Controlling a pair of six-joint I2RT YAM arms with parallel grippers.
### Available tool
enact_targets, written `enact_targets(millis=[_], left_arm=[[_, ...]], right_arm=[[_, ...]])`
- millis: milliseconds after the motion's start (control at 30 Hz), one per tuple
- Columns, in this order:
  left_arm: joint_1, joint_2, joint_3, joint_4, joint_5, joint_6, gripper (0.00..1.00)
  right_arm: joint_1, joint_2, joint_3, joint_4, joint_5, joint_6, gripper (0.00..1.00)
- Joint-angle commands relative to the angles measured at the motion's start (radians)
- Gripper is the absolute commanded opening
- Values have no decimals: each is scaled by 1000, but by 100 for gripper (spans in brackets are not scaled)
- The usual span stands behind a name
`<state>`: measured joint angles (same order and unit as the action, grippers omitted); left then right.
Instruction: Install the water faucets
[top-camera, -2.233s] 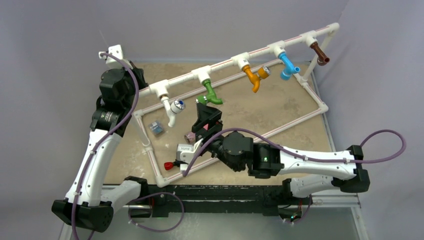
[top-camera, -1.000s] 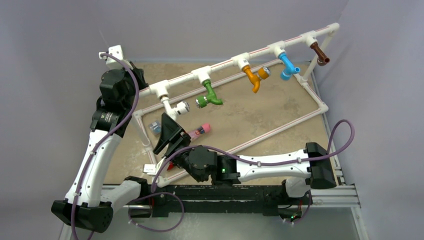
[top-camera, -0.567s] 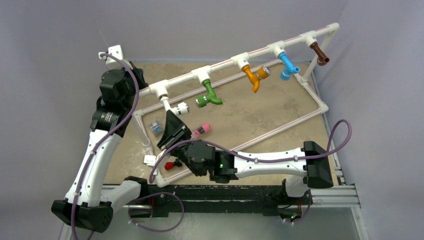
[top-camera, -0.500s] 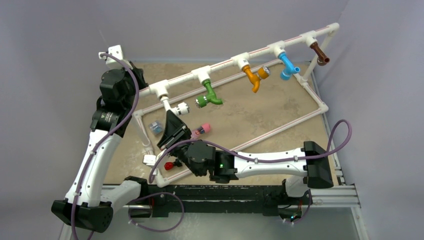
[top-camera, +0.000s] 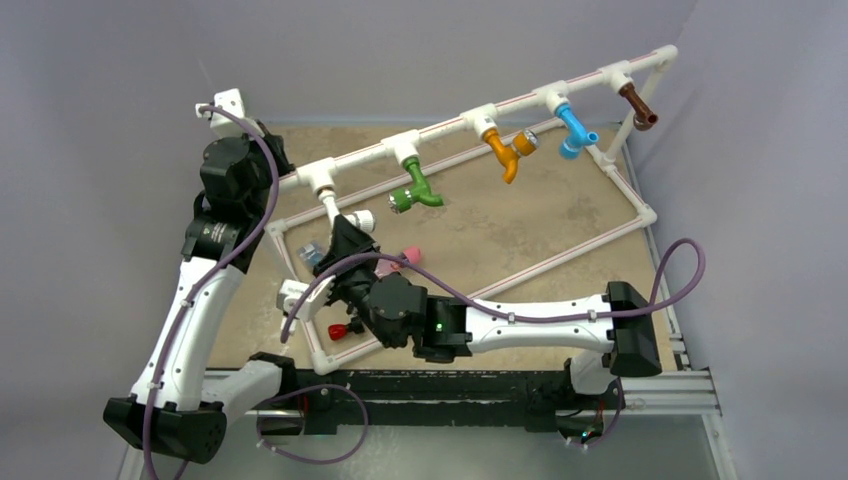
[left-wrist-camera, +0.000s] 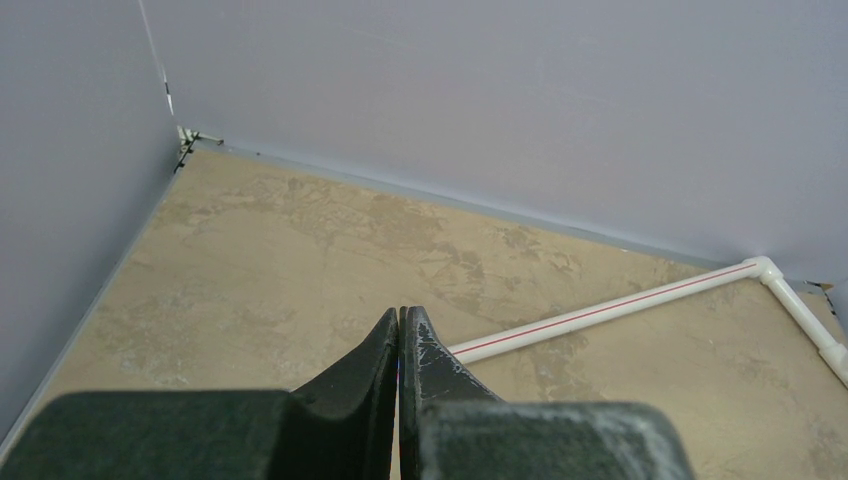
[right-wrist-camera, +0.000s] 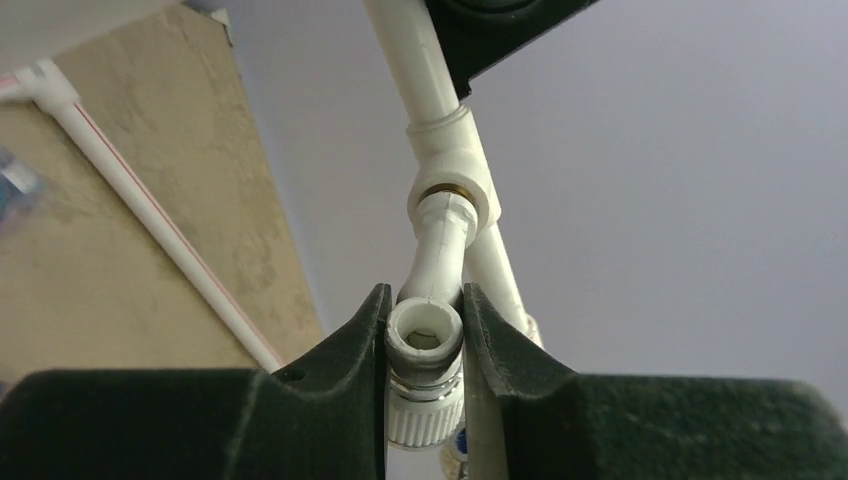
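The white faucet (right-wrist-camera: 440, 245), hung from a fitting (right-wrist-camera: 455, 165) near the desk's (top-camera: 520, 220) far-left corner with its long axis slanting down toward the near edge, is pinched by the right gripper (right-wrist-camera: 425, 305), while the left gripper's (left-wrist-camera: 400, 335) fingers are pressed together.

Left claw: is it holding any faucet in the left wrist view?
No, the left claw is closed on itself, with nothing held between its two sides.

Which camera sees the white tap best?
The right wrist view: the white tap fills it close up, pinched by the right gripper and joined to the pipe fitting. The top view shows it small, partly hidden by that gripper. The left wrist view misses it.
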<state>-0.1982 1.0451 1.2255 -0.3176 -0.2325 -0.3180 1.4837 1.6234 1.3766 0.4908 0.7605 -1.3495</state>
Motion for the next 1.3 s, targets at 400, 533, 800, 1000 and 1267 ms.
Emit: enact_targets(millis=[400, 533, 800, 1000, 1267], left_arm=[[-46, 22, -58, -271, 130, 60, 0], [-47, 20, -63, -267, 132, 60, 0], [-49, 14, -68, -266, 137, 60, 0], [-49, 12, -69, -265, 140, 60, 0], [-50, 10, -76, -259, 141, 60, 0]], right_arm=[[-200, -222, -117, 322, -144, 1576, 0], [-254, -262, -241, 437, -143, 1890, 0], [-361, -243, -305, 579, -238, 2374, 0], [-407, -198, -254, 570, -233, 2507, 0], [-418, -227, -314, 552, -222, 2516, 18]])
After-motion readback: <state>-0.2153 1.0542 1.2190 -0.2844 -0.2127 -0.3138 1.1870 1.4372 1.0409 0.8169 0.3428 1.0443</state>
